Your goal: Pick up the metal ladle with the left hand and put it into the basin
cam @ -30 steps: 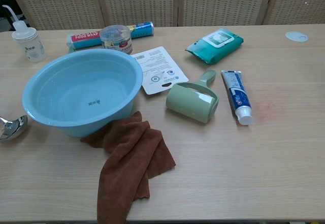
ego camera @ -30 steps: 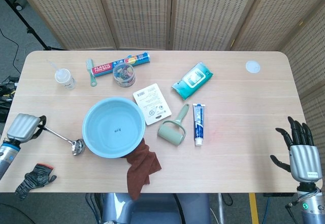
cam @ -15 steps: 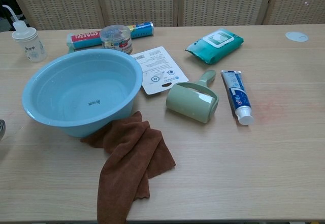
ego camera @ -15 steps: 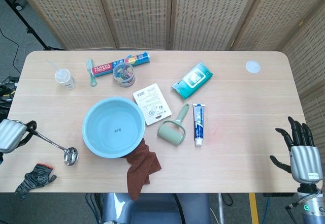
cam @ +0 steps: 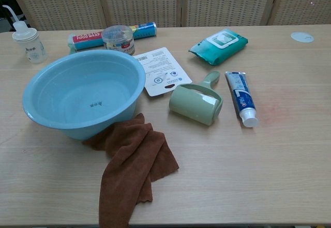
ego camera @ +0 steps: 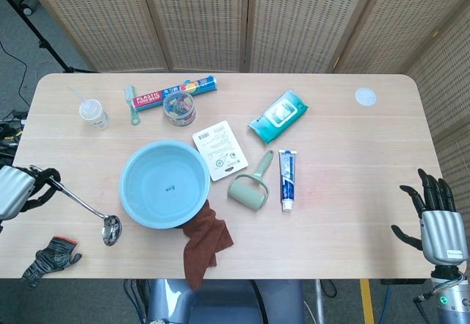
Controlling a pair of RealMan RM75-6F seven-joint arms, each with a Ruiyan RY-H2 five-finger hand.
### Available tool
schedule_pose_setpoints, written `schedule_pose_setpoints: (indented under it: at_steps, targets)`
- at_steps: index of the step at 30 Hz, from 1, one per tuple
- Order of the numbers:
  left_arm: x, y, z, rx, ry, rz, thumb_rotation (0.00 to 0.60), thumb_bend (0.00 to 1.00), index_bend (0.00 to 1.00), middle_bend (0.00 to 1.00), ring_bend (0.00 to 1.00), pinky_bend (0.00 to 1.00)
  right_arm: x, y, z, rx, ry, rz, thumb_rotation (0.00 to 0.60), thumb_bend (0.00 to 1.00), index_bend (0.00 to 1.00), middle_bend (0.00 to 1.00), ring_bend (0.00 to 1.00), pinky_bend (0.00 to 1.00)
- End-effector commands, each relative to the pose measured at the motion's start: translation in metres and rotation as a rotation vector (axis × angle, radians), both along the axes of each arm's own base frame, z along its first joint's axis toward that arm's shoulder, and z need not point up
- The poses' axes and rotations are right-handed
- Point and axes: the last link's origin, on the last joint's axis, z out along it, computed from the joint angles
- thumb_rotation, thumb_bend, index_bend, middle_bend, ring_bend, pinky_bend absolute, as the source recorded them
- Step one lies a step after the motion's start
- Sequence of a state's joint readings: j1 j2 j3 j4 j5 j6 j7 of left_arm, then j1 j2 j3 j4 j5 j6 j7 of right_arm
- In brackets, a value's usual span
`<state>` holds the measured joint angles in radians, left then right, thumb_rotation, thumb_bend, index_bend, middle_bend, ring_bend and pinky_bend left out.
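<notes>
I'm seeing a pale blue basin [ego camera: 164, 184] on the light wood table [ego camera: 352, 155]. Against its near rim a rust-brown cloth [cam: 132, 166] is lying; to its right, a sage-green lint roller [cam: 197, 103] and a blue-and-white toothpaste tube [cam: 240, 99]; beyond, a teal wipes pack [ego camera: 277, 117]. Left of it, the shiny silver ladle [ego camera: 103, 224].

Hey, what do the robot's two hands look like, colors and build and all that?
The left hand has a ribbed, silver-grey metal back and black fingers. The right hand matches it: a silver ribbed back, slim black segmented fingers, and a grey wrist below with a small green light. No sleeves are visible, but the right hand's back has a small white label.
</notes>
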<state>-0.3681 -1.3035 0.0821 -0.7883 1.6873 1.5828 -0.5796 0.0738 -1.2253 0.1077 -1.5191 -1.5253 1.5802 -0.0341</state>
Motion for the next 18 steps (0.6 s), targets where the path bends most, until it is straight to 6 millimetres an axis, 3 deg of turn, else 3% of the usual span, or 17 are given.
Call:
schedule_pose_setpoints:
  at_steps: [1, 5, 11, 18]
  targets:
    - [0.045, 0.032, 0.014, -0.002, -0.062, -0.036, 0.600, 0.55, 0.83, 1.00, 0.93, 0.92, -0.001, -0.001, 0.001, 0.000, -0.001, -0.005, 0.600, 0.00, 0.22, 0.00, 0.00, 0.00]
    - [0.071, 0.059, 0.002, -0.034, -0.023, 0.001, 0.600, 0.56, 0.84, 1.00, 0.93, 0.92, -0.003, -0.003, 0.003, -0.003, -0.006, -0.014, 0.600, 0.00, 0.22, 0.00, 0.00, 0.00]
    - [0.093, 0.101, -0.034, -0.040, 0.166, 0.055, 0.600, 0.56, 0.84, 1.00, 0.93, 0.92, -0.009, -0.008, 0.008, -0.016, -0.012, -0.043, 0.600, 0.00, 0.22, 0.00, 0.00, 0.00]
    - [0.111, 0.122, -0.071, -0.082, 0.212, 0.077, 0.600, 0.56, 0.84, 1.00, 0.93, 0.92, -0.012, -0.010, 0.010, -0.016, -0.013, -0.056, 0.600, 0.00, 0.22, 0.00, 0.00, 0.00]
